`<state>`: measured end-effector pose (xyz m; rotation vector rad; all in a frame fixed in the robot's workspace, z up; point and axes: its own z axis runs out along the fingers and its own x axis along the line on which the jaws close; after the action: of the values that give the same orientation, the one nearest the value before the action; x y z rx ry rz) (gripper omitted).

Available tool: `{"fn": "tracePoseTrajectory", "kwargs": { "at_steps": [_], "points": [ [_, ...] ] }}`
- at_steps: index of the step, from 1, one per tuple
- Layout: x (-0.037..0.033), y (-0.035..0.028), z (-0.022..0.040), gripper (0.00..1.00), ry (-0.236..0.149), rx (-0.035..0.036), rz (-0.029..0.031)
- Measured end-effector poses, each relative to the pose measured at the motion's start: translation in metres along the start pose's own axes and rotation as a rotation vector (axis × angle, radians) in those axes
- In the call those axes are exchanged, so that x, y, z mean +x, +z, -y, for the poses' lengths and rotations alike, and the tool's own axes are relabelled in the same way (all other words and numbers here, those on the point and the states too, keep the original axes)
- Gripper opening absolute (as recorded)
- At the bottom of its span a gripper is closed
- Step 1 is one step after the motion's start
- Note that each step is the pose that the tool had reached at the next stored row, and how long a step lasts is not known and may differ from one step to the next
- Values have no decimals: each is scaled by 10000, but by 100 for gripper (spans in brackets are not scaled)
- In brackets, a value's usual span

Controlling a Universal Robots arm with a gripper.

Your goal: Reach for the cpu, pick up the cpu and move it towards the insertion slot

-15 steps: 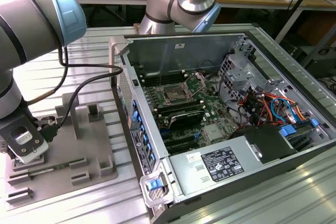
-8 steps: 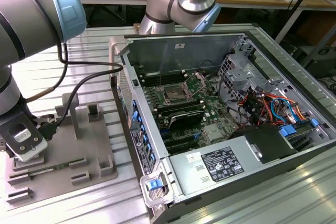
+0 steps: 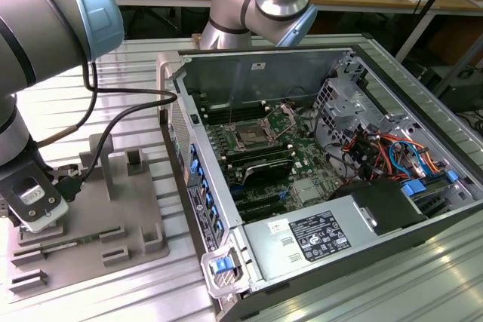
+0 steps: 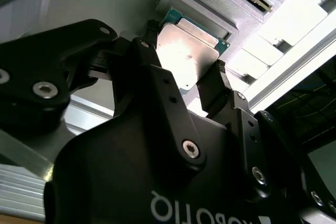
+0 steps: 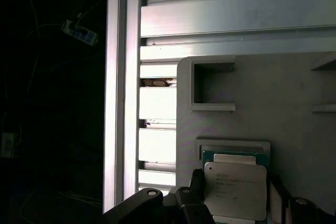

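Pick-up step, I reckon. Gripper [image 4: 184, 56] is clamped on the cpu [image 5: 234, 190] by its edges, chip at its recess in the grey tray [image 3: 139, 213]; can't tell if it's clear yet. Insertion slot [image 3: 250, 139] sits well apart from tray, inside pc case [image 3: 256, 73]. Carry prob needs a straight lift, chip flat, no twist.

No print can be read: faint lines on the cpu [image 5: 234, 190], cropped, inverted white lettering on the claw [image 4: 185, 61] around the cpu, and a black label [image 3: 319, 234] far from the cpu inside the computer case [image 3: 175, 122].
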<state>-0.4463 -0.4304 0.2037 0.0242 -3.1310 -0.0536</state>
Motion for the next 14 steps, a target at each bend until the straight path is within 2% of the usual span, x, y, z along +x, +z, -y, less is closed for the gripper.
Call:
{"fn": "tracePoseTrajectory", "kwargs": {
  "at_steps": [9,14],
  "points": [
    [1,-78,-3,55,0,0,0],
    [1,-92,-3,55,-1,-2,1]
  ]
}}
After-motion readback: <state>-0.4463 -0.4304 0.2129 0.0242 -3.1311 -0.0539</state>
